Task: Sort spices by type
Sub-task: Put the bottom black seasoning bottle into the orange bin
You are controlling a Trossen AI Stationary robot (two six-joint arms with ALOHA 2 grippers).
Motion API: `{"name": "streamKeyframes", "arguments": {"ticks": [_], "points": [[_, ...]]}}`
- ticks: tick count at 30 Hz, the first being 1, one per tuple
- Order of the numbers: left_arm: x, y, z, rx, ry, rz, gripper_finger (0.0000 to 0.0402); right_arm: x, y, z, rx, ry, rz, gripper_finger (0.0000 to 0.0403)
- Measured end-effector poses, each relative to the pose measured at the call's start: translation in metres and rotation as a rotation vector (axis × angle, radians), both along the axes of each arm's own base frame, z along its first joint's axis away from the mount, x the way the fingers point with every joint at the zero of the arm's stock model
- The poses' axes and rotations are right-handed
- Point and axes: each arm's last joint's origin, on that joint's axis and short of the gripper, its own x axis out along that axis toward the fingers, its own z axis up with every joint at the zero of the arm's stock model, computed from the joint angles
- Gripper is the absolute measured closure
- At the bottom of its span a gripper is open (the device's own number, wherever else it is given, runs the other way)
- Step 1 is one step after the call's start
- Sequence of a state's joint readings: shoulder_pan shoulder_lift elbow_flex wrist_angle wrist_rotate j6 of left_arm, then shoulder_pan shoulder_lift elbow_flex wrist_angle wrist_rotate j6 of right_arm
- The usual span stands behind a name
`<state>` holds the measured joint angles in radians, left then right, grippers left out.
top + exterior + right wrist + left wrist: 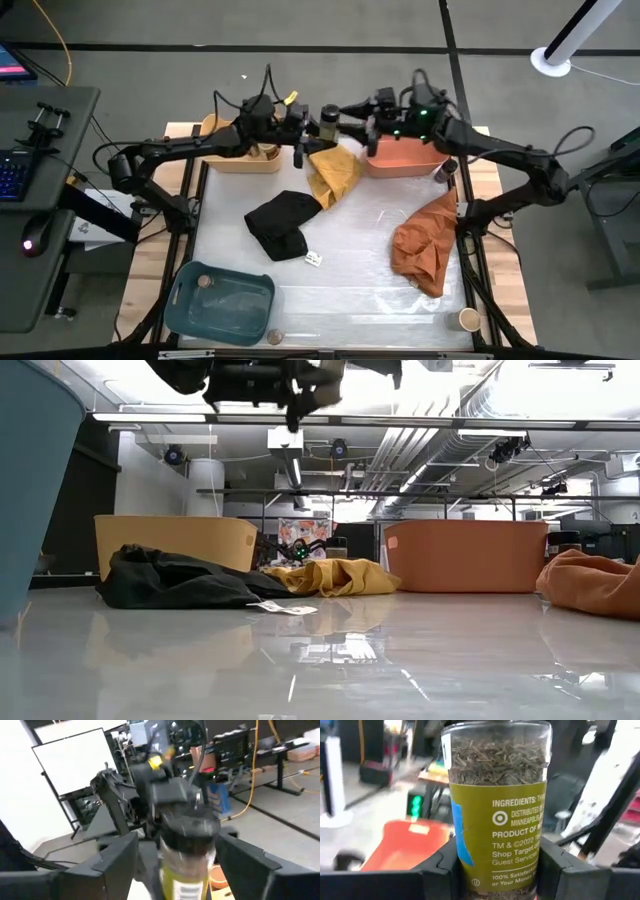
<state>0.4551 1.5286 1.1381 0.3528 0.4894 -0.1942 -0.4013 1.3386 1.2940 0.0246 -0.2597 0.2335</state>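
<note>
From the left, I see my left gripper (303, 125) raised above the far edge of the table, just past the yellow bin (240, 158), its fingers (442, 870) clamped on the lower body of a spice jar (496, 805). The jar stands upright between them, dried green herbs showing above an olive label, its black cap on top. In the overhead view it sits between the two wrists, over the yellow cloth (335, 172).

My right gripper (352, 112) faces it from the other side, fingers spread on either side of the cap and clear of it; I judge it released. The orange bin (405, 158) lies right below that arm.

So the left arm alone carries the jar, long axis vertical, and the yellow bin is its nearer drop.
</note>
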Motion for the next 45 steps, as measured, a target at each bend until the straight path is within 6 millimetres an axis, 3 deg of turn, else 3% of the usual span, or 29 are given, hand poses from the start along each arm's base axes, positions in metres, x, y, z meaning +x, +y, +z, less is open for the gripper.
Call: {"name": "streamKeyframes", "arguments": {"ticks": [5,11,19,26,45], "points": [[-0.013,0.001,-0.018,0.062,0.276,-0.015,0.0261,-0.022,-0.003,0.005,-0.016,0.065,-0.038,0.0137],[-0.007,-0.009,-0.025,0.228,0.561,-0.045,0.0261,-0.015,0.001,-0.019,-0.011,0.261,0.027,0.0137],[0.008,-0.017,-0.023,0.399,0.624,-0.003,0.0261,0.004,0.009,-0.041,-0.066,0.384,0.063,0.0136],[0.012,-0.021,-0.023,0.461,0.620,-0.027,0.0261,0.011,0.009,-0.048,-0.101,0.424,0.027,0.0136],[0.015,-0.019,-0.019,0.483,0.574,-0.003,0.0261,0.029,0.013,-0.062,-0.042,0.428,0.069,0.0136]]}}
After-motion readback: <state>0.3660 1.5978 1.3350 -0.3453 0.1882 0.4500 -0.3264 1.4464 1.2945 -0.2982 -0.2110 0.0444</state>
